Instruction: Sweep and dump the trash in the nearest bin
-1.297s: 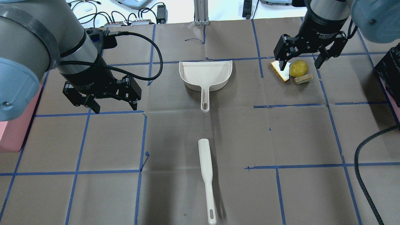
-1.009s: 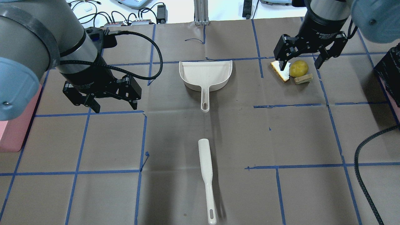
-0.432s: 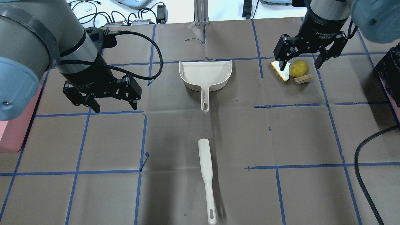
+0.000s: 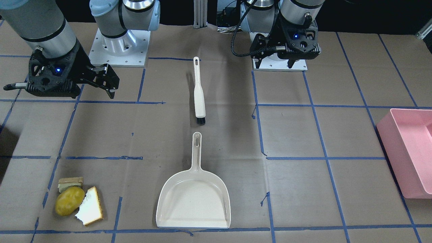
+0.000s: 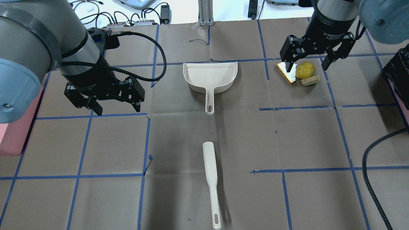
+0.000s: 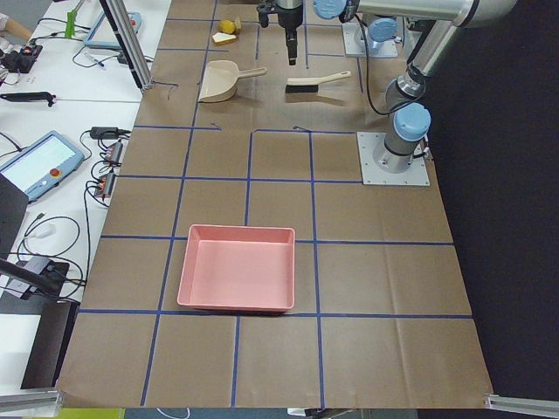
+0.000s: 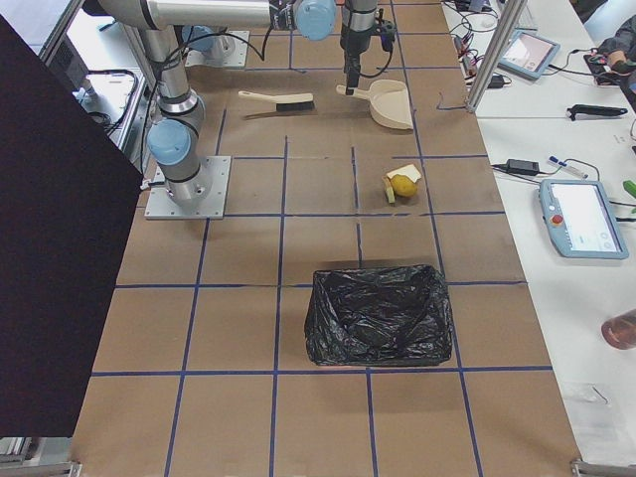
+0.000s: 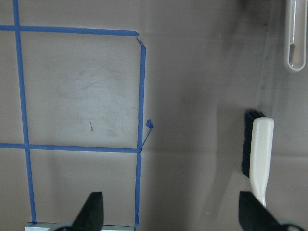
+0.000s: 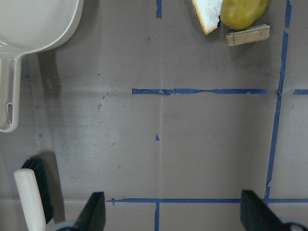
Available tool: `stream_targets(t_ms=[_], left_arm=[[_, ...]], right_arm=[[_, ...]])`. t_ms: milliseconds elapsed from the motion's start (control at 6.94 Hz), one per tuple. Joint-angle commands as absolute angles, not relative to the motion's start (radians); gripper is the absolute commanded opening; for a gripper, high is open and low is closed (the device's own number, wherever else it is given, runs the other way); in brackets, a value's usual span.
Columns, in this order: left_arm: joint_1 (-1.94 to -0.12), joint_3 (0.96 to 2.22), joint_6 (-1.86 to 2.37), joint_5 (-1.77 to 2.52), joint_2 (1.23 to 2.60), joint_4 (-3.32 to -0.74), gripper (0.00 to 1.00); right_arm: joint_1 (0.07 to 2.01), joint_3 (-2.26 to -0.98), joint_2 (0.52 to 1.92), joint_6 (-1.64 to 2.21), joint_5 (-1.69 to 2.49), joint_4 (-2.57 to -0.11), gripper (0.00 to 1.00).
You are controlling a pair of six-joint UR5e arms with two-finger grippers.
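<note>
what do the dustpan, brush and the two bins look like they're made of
Dustpan: likely moulded plastic, cream, smooth with a soft sheen, one-piece rim and handle. Brush: matching cream plastic handle, dark bristles, probably synthetic. Pink bin: looks like rigid plastic, matte, rounded corners. Black bin: a crinkled glossy black plastic bag lines a pink bin, whose side shows below it.

A yellow-brown potato-like lump point(image 4: 69, 200), a tan-crusted bitten white bread slice point(image 4: 89, 211) and a layered sandwich chunk point(image 4: 70, 184) lie clustered, well apart from the cream dustpan point(image 4: 194, 202).
</note>
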State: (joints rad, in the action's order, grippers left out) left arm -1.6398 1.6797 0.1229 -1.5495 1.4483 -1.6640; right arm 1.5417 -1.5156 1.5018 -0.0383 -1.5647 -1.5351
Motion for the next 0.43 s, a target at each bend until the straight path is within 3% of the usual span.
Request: stream_targets(t_ms=[0, 288], left_arm=[[-1.64, 1.678, 0.123, -1.549, 1.447, -1.666, 1.0], [-1.64, 1.678, 0.123, -1.545, 1.447, -1.666, 1.0]], right_arm=[[1.542, -1.516, 1.502, -0.038, -1.565, -1.534, 1.0], [1.542, -1.516, 1.502, -0.038, -1.565, -1.536, 1.0]])
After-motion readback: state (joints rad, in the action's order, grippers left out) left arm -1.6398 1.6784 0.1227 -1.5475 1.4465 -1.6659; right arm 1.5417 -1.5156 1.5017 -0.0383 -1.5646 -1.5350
